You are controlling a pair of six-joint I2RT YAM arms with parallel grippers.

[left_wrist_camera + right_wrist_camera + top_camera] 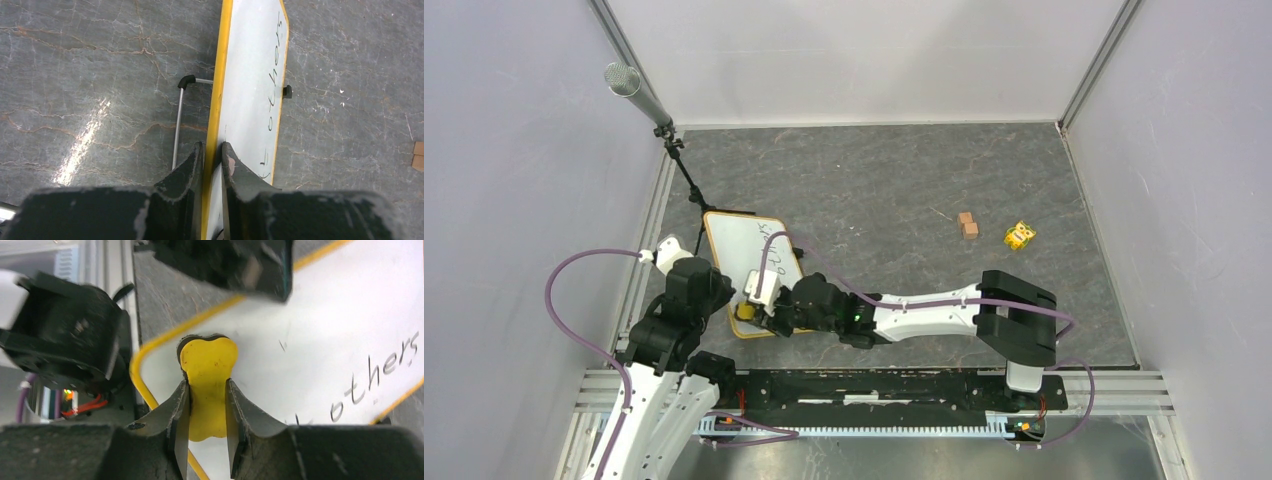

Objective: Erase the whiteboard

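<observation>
Grey table (904, 180): one whiteboard (742, 245), one yellow eraser (207, 360), two tan blocks (969, 226).

White links (924, 318), black joints (689, 285), purple cables (549, 288), scuffed black left hand (212, 146)

Lab cell: white walls (864, 60), aluminium rails (1114, 388)

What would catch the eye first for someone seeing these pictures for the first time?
The whiteboard sits centre-left in the top view, its yellow frame pinched by the left gripper. The right gripper holds a yellow eraser over the board's near corner. Black writing runs along its right edge.
</observation>
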